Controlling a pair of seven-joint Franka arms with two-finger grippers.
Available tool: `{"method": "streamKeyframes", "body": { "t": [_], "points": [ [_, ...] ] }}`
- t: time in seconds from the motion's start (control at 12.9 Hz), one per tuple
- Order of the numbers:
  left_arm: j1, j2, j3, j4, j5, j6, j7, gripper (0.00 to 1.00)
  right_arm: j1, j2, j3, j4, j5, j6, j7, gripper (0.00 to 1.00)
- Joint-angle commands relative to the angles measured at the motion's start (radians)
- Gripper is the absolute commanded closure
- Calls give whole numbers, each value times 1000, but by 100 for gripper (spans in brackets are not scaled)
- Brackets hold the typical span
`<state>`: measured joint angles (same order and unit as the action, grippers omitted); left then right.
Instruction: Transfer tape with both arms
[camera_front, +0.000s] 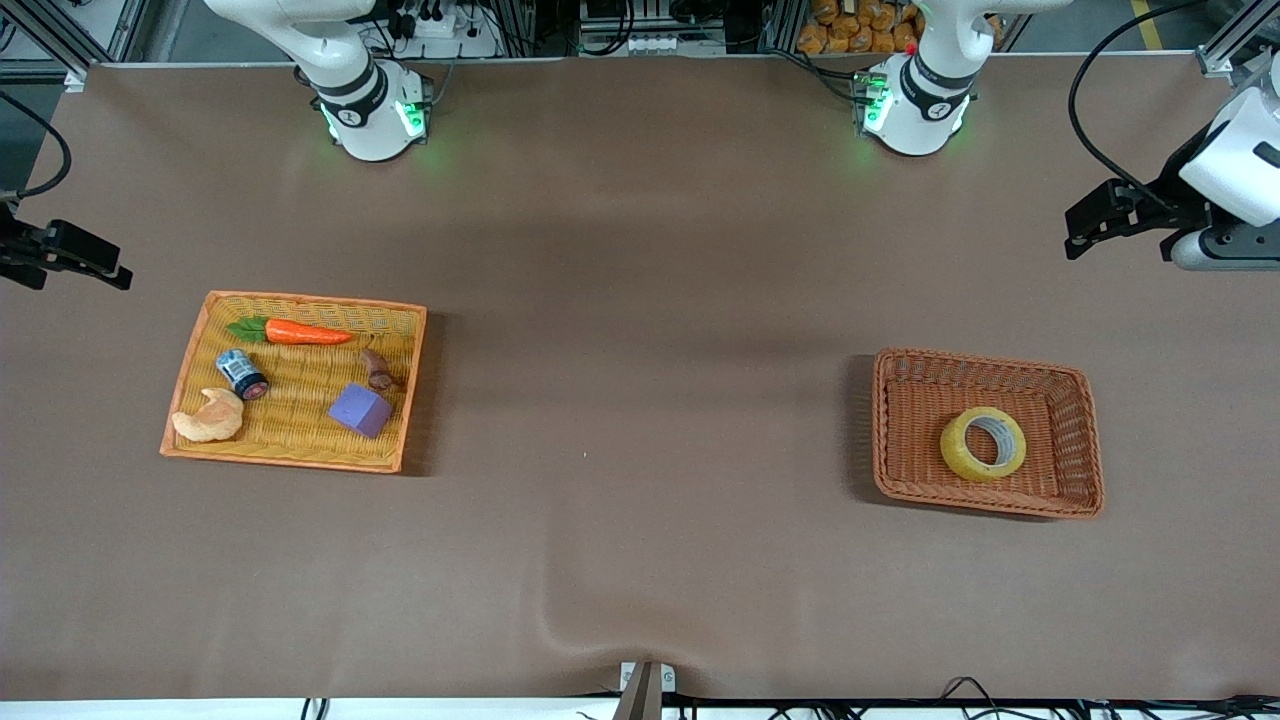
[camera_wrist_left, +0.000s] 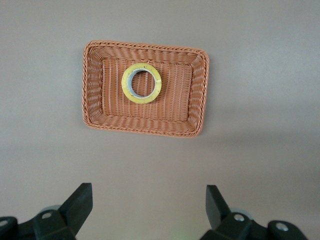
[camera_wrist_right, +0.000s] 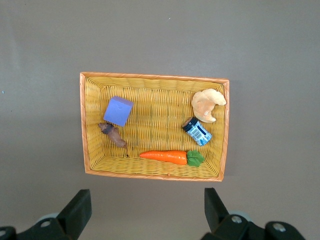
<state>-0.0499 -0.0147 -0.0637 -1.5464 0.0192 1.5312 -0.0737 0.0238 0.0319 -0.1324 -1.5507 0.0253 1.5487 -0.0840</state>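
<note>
The tape, a yellowish ring with a grey-white core, lies flat in the brown wicker basket toward the left arm's end of the table. It also shows in the left wrist view, inside the basket. My left gripper hangs high over the table's edge at the left arm's end, open and empty, well apart from the basket. My right gripper hangs high over the table's edge at the right arm's end, open and empty.
A yellow wicker tray toward the right arm's end holds a carrot, a blue-labelled can, a croissant, a purple cube and a small brown piece. Bare brown tabletop lies between tray and basket.
</note>
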Motion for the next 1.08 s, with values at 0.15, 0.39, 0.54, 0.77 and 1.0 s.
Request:
{"method": "streamKeyframes", "body": {
  "t": [0.15,0.39,0.54,0.77,1.0],
  "points": [
    [1,4,-5,14,8,0,-15,0,-4,-1,0,14,-1,-10,0,0],
    [2,4,-5,12,7,0,-17,0,-2,-1,1,11,-1,-21,-2,0],
    [1,1,-7,12,7,-2,-18,0,-5,0,0,7,-1,-33,0,0],
    [1,1,-7,12,7,-2,-18,0,-5,0,0,9,-1,-38,0,0],
    [1,1,-7,12,1,-2,-18,0,-5,2,0,9,-1,-39,1,0]
  ]
}}
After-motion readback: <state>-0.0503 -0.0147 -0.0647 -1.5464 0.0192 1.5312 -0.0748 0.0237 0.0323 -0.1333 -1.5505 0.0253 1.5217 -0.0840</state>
